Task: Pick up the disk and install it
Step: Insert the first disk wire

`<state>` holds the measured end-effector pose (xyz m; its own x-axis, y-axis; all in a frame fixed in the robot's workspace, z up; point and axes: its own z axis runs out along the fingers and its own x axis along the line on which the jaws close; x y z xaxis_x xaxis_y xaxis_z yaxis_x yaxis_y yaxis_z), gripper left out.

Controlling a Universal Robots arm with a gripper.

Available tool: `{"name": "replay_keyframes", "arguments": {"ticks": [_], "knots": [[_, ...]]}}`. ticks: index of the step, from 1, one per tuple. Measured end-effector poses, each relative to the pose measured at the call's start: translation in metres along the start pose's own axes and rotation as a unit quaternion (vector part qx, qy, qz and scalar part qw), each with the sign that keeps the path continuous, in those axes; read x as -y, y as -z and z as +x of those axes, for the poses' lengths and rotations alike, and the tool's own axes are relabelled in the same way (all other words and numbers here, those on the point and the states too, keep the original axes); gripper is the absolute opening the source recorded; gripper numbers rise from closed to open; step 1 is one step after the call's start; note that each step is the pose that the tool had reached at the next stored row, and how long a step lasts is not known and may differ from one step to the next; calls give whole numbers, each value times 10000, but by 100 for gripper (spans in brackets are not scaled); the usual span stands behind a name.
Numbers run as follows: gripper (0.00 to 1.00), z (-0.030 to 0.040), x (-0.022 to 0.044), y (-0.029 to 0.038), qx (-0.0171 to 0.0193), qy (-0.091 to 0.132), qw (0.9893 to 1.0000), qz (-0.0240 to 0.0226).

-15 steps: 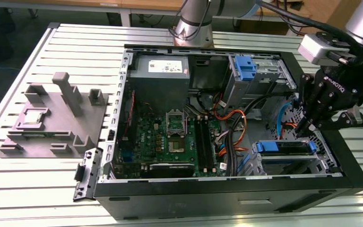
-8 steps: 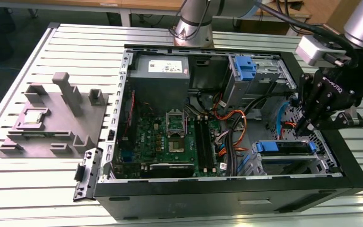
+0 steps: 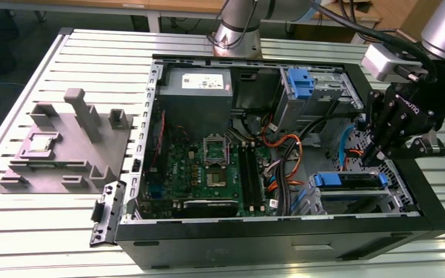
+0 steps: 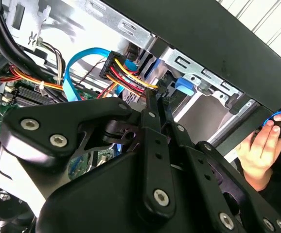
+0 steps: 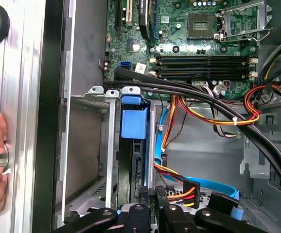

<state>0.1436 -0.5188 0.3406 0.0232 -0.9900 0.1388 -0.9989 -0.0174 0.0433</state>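
The disk [image 5: 135, 160] sits in its bay below the fingers [image 5: 145, 196].

Disk [image 3: 347, 180] seated edge-on in drive cage; blue rail [image 5: 133, 124] visible.

Illumination is even, diffuse and bright. The slatted table [image 3: 37, 231] reflects strongly and appears near-white. The case interior [image 3: 207, 168] is darker, with soft shadows. In the second wrist view, the gripper body [image 4: 131, 194] in the foreground is slightly soft and underexposed.
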Motion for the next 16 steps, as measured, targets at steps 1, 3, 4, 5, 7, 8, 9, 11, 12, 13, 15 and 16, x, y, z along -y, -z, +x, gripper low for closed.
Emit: {"name": "replay_keyframes", "arguments": {"ticks": [1,3,4,5,7,8,9,11,12,13,15,16], "knots": [[17,1,-1,8,-2,0,10000,0],[17,5,-2,35,-1,0,10000,2],[17,6,-3,44,-1,-1,10000,3],[17,7,-4,43,0,-2,10000,5],[17,17,-4,42,0,-9,10000,8],[17,28,-5,41,0,-13,10000,7],[17,41,-5,39,1,-16,10000,7],[17,73,-6,33,3,-23,10000,6],[17,89,-6,29,5,-27,10000,5],[17,102,-9,27,6,-30,10000,5],[17,108,-37,20,11,-32,10000,13],[17,107,-62,16,12,-35,10000,26]]}}
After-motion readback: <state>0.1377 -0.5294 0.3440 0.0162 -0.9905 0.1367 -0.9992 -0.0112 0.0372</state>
